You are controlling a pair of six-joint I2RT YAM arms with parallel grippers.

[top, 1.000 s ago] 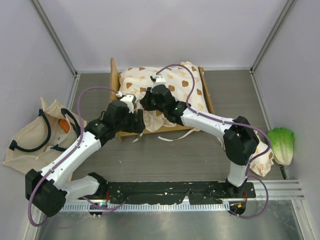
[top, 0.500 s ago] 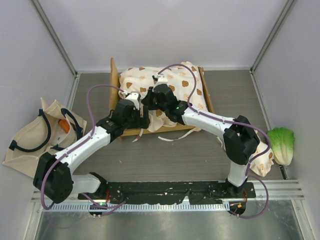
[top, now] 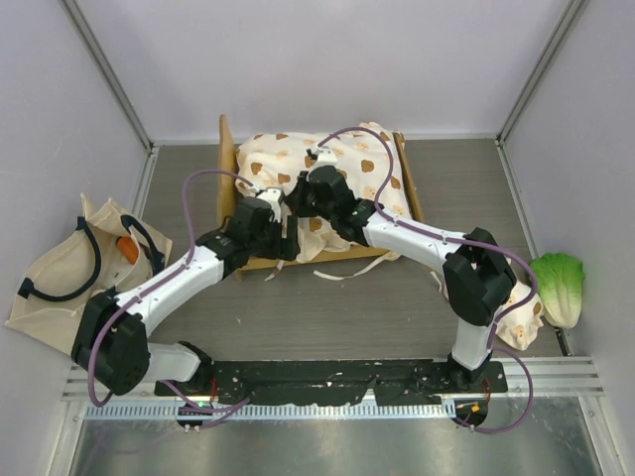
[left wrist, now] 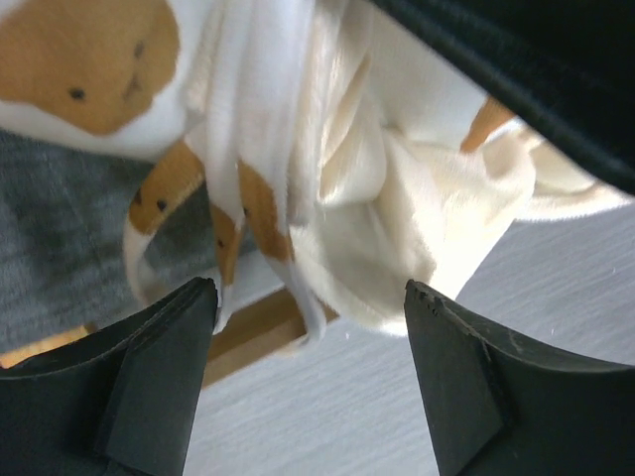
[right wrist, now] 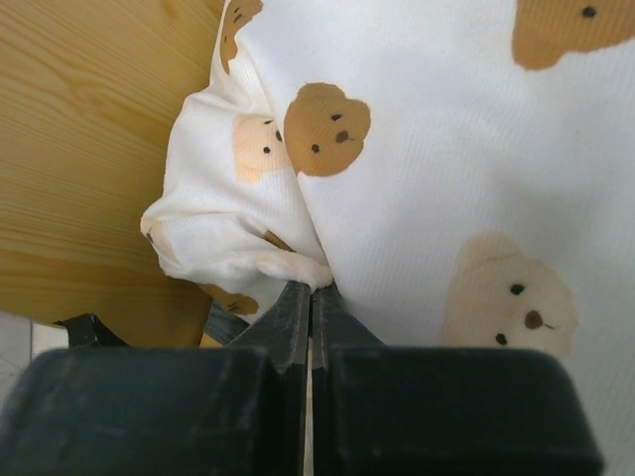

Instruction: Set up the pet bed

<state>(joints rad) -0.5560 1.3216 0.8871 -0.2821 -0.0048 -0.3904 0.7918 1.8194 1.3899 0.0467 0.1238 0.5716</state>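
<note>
Cream bear-print cushion (top: pixel 357 164) lies rumpled in the pet bed (top: pixel 226 169) at the back of the surface (top: pixel 397 317), the right hand (right wrist: pixel 311 293) clenched on a fold of it, the left hand (left wrist: pixel 310 297) spread open at its overhanging near edge.

Both arms are the same build: chunky black joint housings with glossy white shells on the links in between. The left arm (top: pixel 169 288) and right arm (top: pixel 412 236) each carry a purple cable (top: pixel 189 190) that loops off a small white block near the wrist. The bases are bolted to a black plate (top: pixel 337 375) along the bottom of the frame, on a silver rail (top: pixel 556 375). The left gripper (left wrist: pixel 308 297) and right gripper (right wrist: pixel 311 297) have matte black, wedge-shaped fingers (left wrist: pixel 149 387).
</note>
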